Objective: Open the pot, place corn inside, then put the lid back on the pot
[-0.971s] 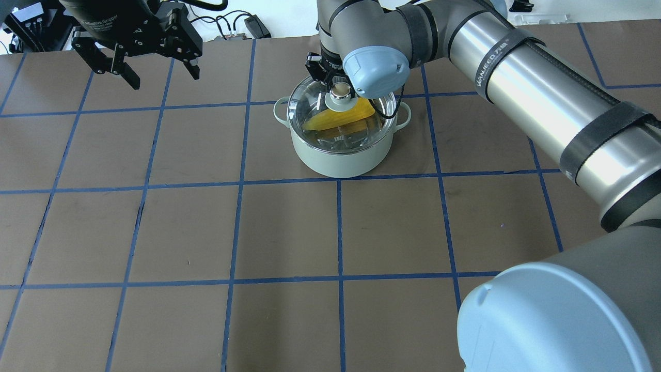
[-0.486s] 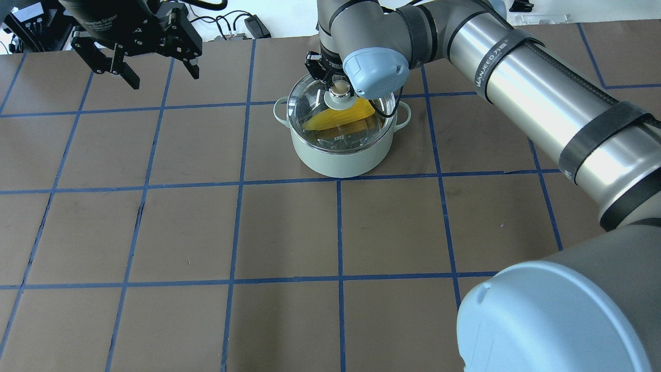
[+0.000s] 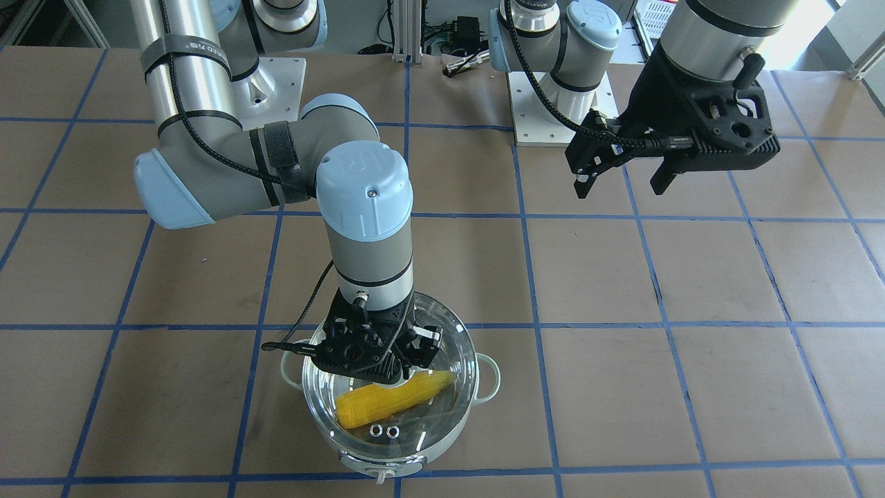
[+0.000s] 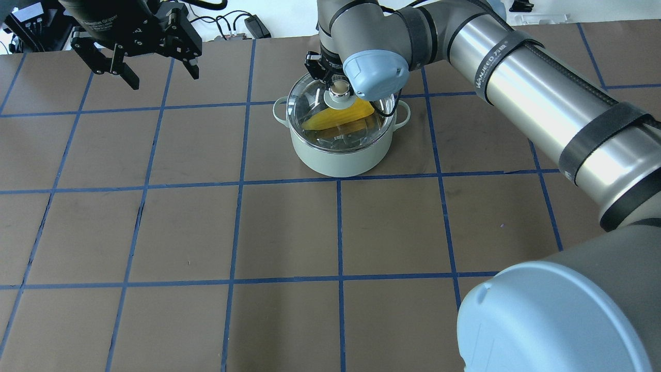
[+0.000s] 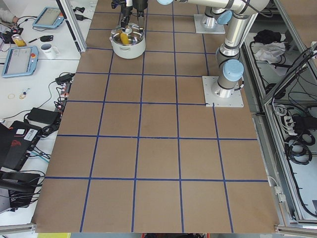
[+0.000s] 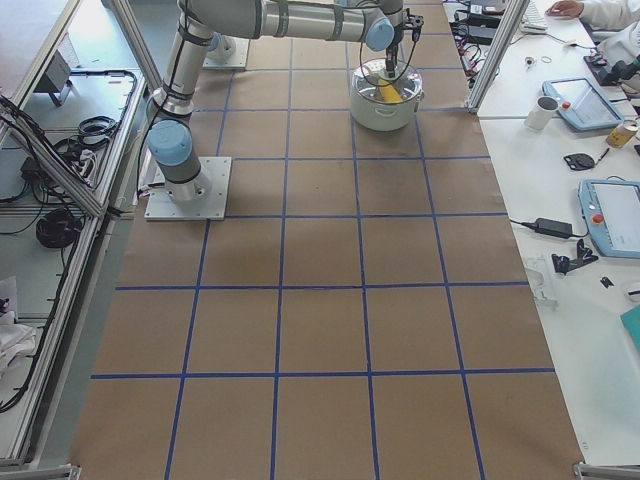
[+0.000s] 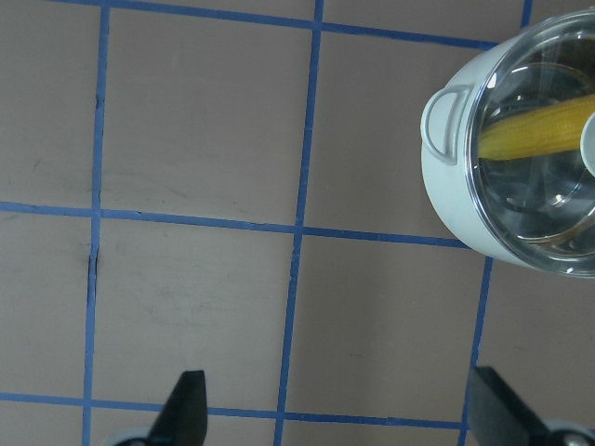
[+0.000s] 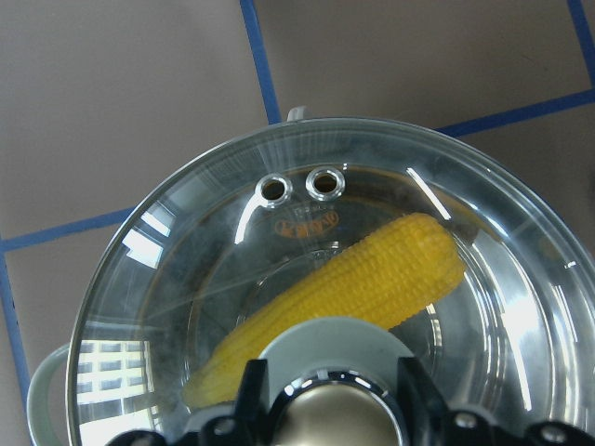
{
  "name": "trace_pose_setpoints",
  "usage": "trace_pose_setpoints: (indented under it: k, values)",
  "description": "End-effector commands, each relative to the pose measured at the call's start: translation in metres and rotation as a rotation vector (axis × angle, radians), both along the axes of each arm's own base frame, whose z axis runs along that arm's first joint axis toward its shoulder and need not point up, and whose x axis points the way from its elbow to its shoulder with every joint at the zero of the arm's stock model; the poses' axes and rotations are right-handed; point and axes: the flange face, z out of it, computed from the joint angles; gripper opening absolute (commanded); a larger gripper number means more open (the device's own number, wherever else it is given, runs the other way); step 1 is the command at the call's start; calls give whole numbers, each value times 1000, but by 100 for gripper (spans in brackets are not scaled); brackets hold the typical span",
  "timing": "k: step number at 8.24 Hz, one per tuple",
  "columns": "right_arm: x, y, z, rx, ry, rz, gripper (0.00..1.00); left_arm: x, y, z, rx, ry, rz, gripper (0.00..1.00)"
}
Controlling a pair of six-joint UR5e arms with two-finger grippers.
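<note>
The mint-green pot (image 4: 335, 157) stands on the table's far middle. The yellow corn (image 4: 330, 121) lies slanted inside it, seen through the glass. The clear domed lid (image 4: 310, 103) sits on the pot's rim, its two vent holes on the side away from me. My right gripper (image 4: 338, 89) reaches straight down over the pot, and its fingers are closed on the lid's beige knob (image 8: 335, 409). The right wrist view shows the corn (image 8: 372, 269) under the lid (image 8: 232, 242). My left gripper (image 4: 165, 80) is open and empty, raised over the table's far left, well apart from the pot.
Brown paper with blue tape squares covers the table (image 4: 289, 232). The left wrist view shows the pot (image 7: 446, 186) at its upper right. Cables and boxes (image 4: 242, 23) lie beyond the far edge. My right arm (image 4: 542, 98) spans the right half.
Almost nothing. My right wrist and the lid's knob have shifted a few pixels; the lid stays on the pot. My left arm has not moved.
</note>
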Motion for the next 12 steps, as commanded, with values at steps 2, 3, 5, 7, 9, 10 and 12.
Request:
trace_pose_setpoints:
  k: [2,3,5,7,9,10,12]
  values:
    - [0,1,-4,-7,1,11,25,0,-1,0,-2,4,-1,100]
    - [-1,2,-9,-4,1,11,31,0,-1,0,-2,1,1,100]
    - [-1,3,-11,1,2,7,47,0,0,0,0,-3,1,100]
    - [-2,5,-6,-4,-3,-8,100,1,0,1,-3,-6,1,100]
    - [-8,25,36,-45,-16,9,100,1,0,2,-4,-6,1,100]
    - [-18,47,53,-50,-15,8,100,1,2,4,-7,-8,1,100]
    - [-50,106,98,-62,-4,-1,100,1,3,5,-9,-8,1,100]
